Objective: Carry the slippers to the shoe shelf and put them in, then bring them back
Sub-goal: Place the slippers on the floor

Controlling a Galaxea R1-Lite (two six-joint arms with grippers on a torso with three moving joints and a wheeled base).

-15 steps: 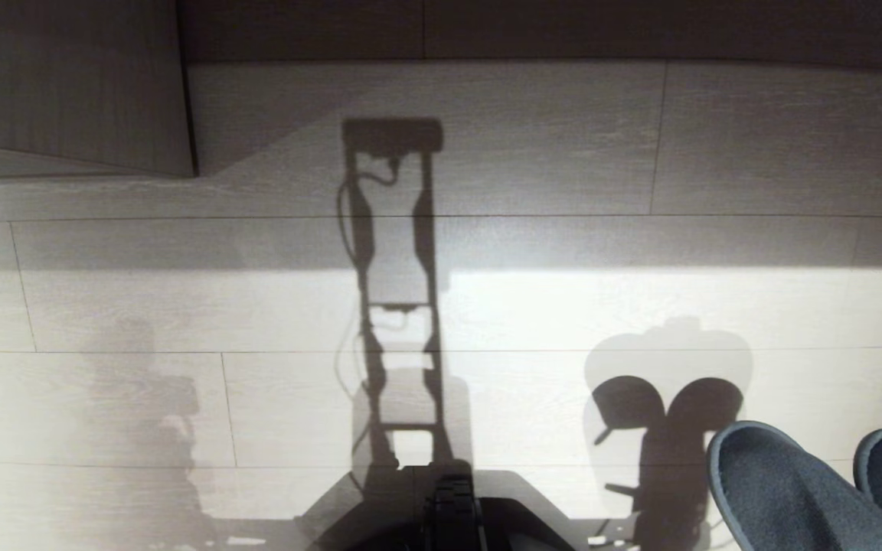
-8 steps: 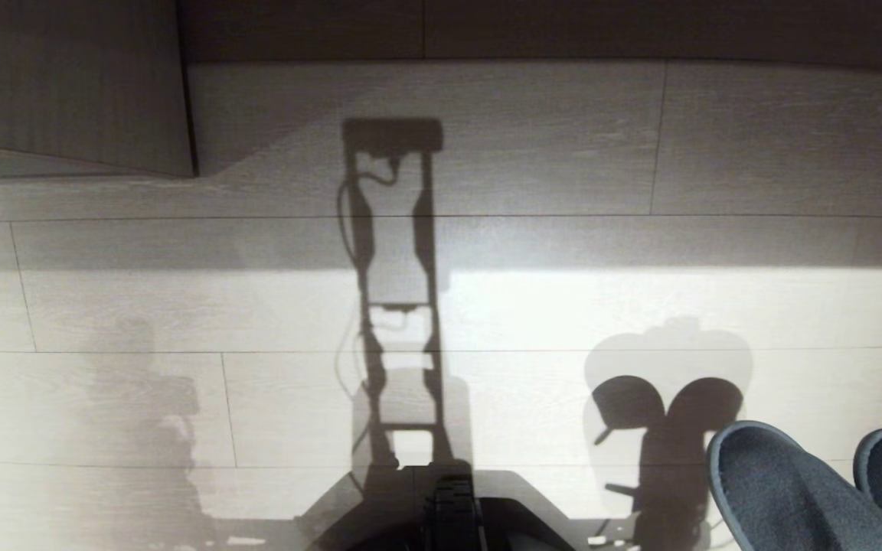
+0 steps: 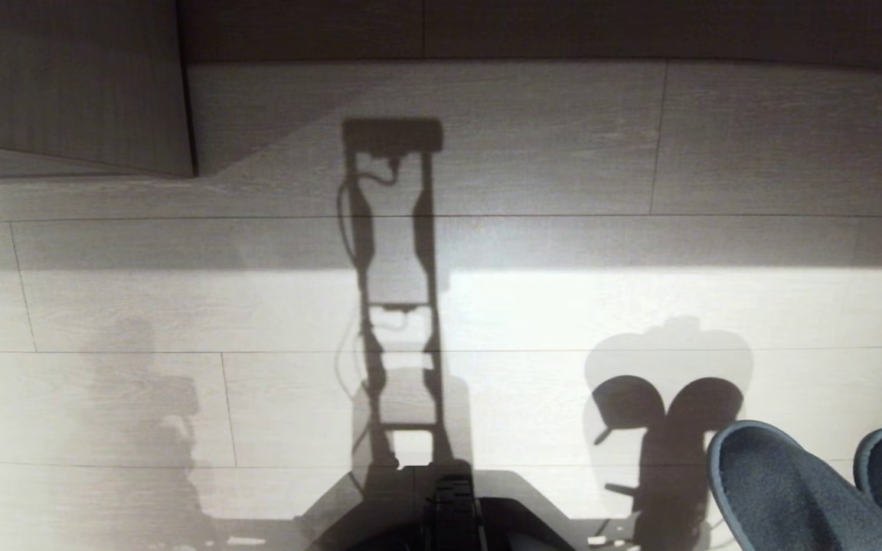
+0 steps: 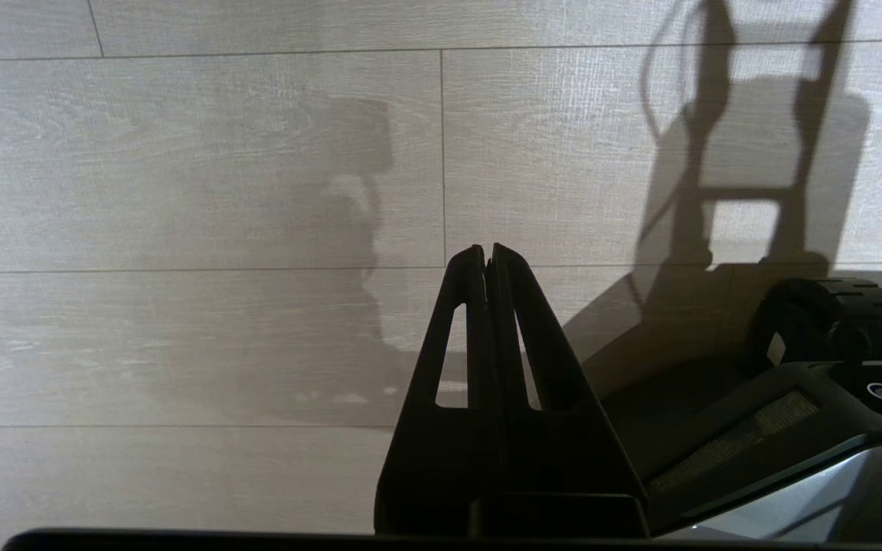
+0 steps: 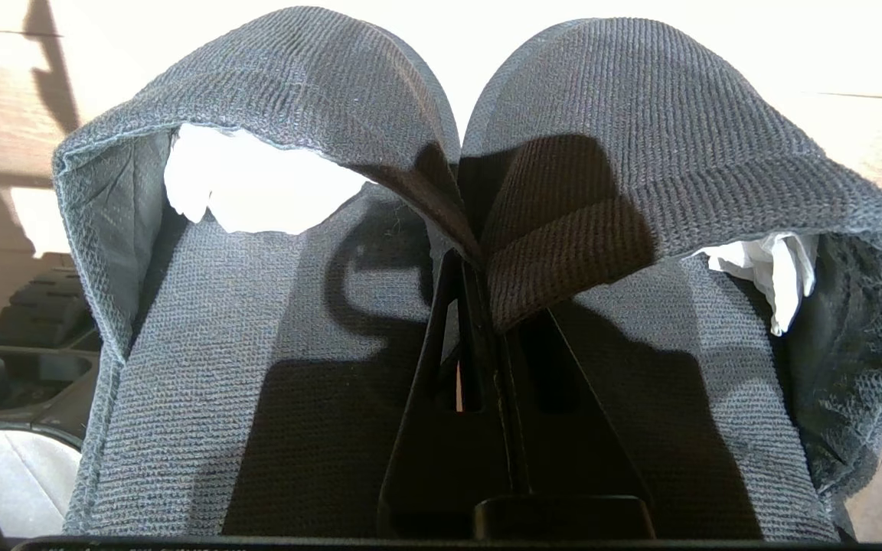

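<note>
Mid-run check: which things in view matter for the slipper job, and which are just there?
Part of the job:
- slippers, both pinched together at their inner edges
- right end effector, shut on them
- white stuffing inside the toes

Just there:
- left end effector, shut and empty over the floor
- wood panel, far left
- robot base

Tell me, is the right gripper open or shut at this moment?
Shut. In the right wrist view the right gripper has its fingers pressed together on the inner edges of both slippers, which hang over the floor.
</note>
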